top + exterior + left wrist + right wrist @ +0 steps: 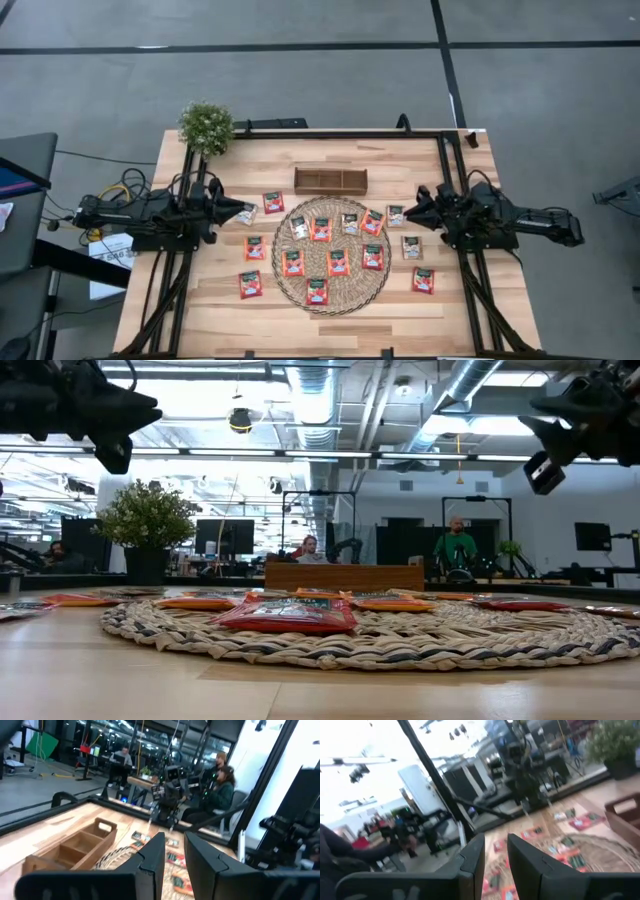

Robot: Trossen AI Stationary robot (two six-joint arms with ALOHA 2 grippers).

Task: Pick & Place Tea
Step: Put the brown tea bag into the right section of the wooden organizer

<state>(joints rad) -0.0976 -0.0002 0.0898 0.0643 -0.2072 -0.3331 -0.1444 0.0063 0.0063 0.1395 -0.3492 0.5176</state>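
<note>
High view: tea sachets (338, 262) lie across the straw mat (296, 283) and table. Left gripper (236, 212) and right gripper (415, 208) hover raised, fingers apart, empty. Recommend descending squarely over one edge sachet.

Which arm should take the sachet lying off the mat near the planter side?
Left. Its end effector hovers almost over the pale sachet beside the straw mat, fingers parted. The right end effector waits across the mat, so it would have to reach over the whole spread.

Two matte-black arms (160, 215), angular claw fingers (152, 857), seemingly unmarked
</note>
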